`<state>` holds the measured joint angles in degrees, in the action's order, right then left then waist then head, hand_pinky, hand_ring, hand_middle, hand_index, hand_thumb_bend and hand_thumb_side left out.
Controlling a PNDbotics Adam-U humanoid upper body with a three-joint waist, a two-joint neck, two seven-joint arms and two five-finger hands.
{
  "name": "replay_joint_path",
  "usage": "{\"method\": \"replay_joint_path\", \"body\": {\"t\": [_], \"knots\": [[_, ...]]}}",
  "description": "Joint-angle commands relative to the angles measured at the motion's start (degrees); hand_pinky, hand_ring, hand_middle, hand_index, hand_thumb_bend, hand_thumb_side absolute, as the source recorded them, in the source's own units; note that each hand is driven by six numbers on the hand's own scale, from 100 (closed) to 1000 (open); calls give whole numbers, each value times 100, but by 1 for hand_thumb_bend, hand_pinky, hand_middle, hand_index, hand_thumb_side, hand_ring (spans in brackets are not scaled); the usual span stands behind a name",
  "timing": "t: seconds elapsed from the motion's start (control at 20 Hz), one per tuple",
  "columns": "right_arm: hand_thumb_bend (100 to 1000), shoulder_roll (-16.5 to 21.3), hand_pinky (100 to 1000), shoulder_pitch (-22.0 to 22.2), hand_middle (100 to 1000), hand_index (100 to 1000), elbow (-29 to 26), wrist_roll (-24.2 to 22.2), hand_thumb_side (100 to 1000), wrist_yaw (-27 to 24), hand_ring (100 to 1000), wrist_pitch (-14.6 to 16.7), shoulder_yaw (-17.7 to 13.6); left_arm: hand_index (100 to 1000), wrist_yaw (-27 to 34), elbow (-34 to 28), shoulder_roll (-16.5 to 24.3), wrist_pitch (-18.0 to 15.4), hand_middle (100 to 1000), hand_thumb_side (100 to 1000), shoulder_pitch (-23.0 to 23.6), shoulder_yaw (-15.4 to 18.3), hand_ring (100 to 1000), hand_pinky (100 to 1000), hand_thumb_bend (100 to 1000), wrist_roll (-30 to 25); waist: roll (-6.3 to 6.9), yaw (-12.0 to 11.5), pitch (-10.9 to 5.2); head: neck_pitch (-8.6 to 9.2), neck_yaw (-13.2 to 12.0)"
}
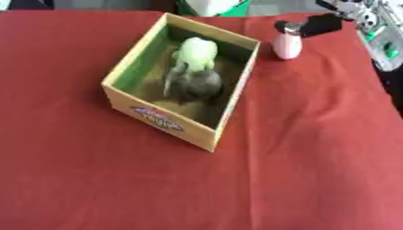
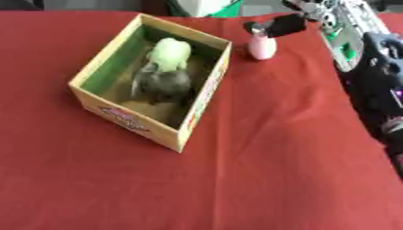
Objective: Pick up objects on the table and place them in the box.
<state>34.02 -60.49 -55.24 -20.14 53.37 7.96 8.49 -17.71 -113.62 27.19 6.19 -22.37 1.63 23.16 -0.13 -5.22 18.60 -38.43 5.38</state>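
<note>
Red cloth covers the bench (image 1: 94, 188). Left of the middle sits an open cardboard box (image 1: 157, 117) with a pale green thing (image 1: 195, 53) and a grey thing (image 1: 194, 85) inside. Far right, a pink bottle (image 1: 287, 45) stands upright, the right hand (image 1: 319, 24) touching its top; I cannot tell how its fingers are set.

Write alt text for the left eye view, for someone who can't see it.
The robot's right hand reaches in from the upper right to the top of a small pink bottle standing on a red tablecloth. Left of it, an open cardboard box holds a pale green object and a grey one.
</note>
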Motion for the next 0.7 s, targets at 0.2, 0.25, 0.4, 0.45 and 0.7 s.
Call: {"method": "replay_joint_path", "body": {"t": [0.2,0.25,0.4,0.45,0.7], "knots": [[464,175,892,-72,889,989,442,105,766,421,1000,-43,-147,833,-39,-97,123,-2,769,1000,-79,63,751,752,346,11,26,-27,-64,176,50],[467,162,892,-70,888,990,509,135,767,465,1000,-44,-153,834,-39,-97,122,-1,769,1000,-85,57,751,752,344,-2,28,-34,-55,191,65],[474,114,890,-75,875,986,688,247,769,571,1000,-75,-184,834,-39,-97,115,-2,770,1000,-111,52,751,752,344,-20,37,-61,-21,229,97],[474,92,890,-74,872,983,749,284,769,597,1000,-98,-203,834,-37,-97,110,-9,770,1000,-123,48,752,752,344,-23,42,-73,-10,243,107],[478,23,880,-63,851,968,988,534,763,740,1000,-231,-282,833,-35,-97,96,-21,770,1000,-124,54,751,753,341,-16,53,-107,36,306,116]]}}
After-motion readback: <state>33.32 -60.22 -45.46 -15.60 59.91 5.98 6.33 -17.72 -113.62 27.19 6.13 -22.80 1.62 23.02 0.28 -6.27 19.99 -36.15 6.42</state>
